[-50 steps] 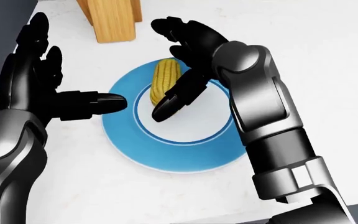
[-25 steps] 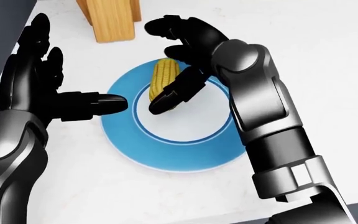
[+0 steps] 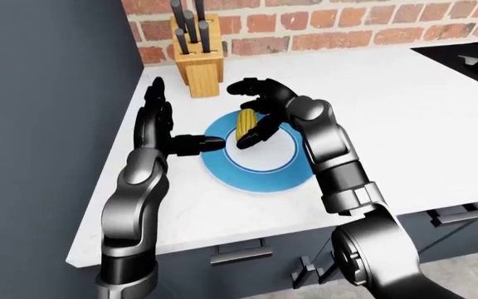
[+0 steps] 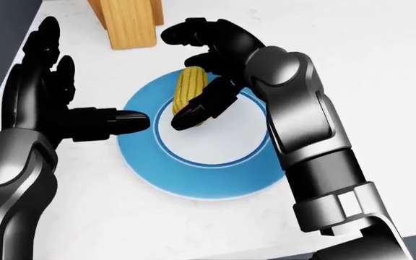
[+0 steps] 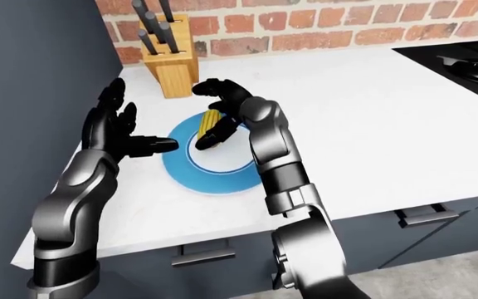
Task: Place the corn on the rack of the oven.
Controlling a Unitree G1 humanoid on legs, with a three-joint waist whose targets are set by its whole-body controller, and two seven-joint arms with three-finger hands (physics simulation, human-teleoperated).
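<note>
A yellow corn cob (image 4: 187,89) lies on the white middle of a blue-rimmed plate (image 4: 215,181) on the white counter. My right hand (image 4: 183,81) is cupped about the cob: two fingers (image 4: 186,31) arch over its upper end and the thumb (image 4: 197,111) lies against its lower end. The grip does not look closed. My left hand (image 4: 85,81) stands open at the plate's left rim, palm towards the cob, thumb (image 4: 114,120) pointing right over the rim. No oven shows in any view.
A wooden knife block (image 3: 199,62) stands just above the plate by the brick wall. A tall dark panel (image 3: 48,124) borders the counter's left end. A black stove (image 3: 471,53) sits at the far right. Drawer handles (image 3: 240,254) show below the counter edge.
The right hand's upper fingers have crept leftward over the cob's top and the thumb has slid up along its lower end. The left hand and the plate have stayed put.
</note>
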